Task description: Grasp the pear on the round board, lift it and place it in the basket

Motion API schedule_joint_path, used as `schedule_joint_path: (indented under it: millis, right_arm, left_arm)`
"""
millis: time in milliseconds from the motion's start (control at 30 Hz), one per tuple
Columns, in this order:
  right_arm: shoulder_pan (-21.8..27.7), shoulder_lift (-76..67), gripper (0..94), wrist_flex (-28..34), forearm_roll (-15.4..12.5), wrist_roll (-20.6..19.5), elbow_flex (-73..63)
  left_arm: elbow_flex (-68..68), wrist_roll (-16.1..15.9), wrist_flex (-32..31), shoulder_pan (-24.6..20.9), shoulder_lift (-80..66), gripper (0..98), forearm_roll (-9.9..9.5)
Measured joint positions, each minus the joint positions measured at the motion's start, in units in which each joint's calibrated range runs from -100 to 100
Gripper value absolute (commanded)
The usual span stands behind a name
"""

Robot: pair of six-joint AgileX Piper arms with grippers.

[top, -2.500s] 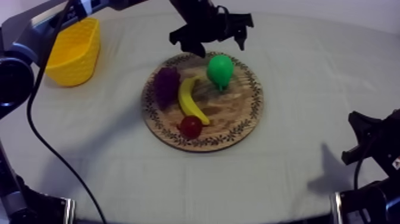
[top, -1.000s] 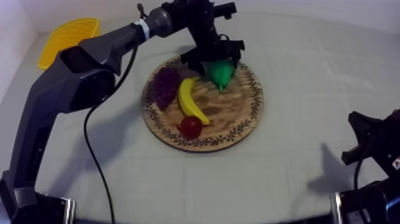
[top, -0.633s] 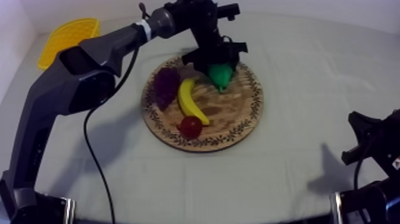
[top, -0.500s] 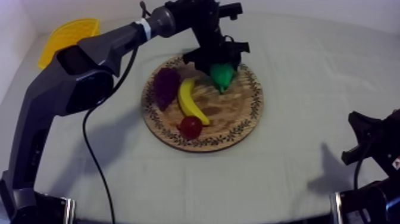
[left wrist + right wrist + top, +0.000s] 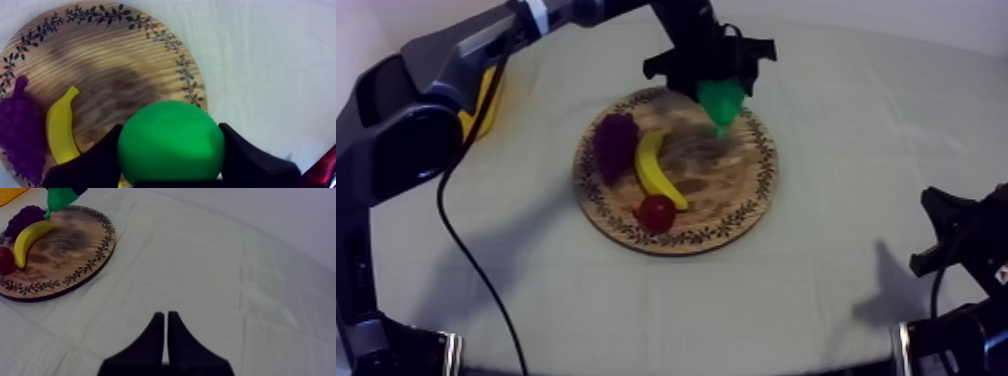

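Upper centre of the top view: the left gripper (image 5: 714,80), jaws clamped on the green pear (image 5: 721,100), has raised it off the wooden board (image 5: 736,190); grasp secured, so the carry to the yellow basket (image 5: 488,92) at upper left remains; right gripper (image 5: 941,232) closed, empty, lower right.

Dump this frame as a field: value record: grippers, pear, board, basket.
left gripper: shut on pear, over wooden board's far rim
pear: lifted, apparently clear of the board
right gripper: shut, empty, over bare cloth
wooden board: holds banana, grapes, small red fruit
yellow basket: far left, partly behind left arm
stage: pear not yet in basket
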Motion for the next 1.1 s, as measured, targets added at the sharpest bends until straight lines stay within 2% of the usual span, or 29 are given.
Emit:
schedule_joint_path:
  millis: [233,600,800,1100]
  right_arm:
    - [0.0,0.0,0.4,0.0,0.0,-0.06,0.0]
    - [0.0,0.0,0.4,0.0,0.0,-0.04,0.0]
    - [0.0,0.0,0.4,0.0,0.0,-0.01,0.0]
    - [0.0,0.0,0.4,0.0,0.0,0.03,0.0]
  left_arm:
    - [4.54,0.67,3.35,0.73,-9.49,47.6,-1.77]
    - [12.76,1.06,4.23,-0.98,-21.44,47.8,-2.95]
    - [17.82,0.36,3.35,-4.84,-26.24,47.7,-3.49]
    - [25.71,-1.91,3.08,-13.5,-31.74,46.9,-4.75]
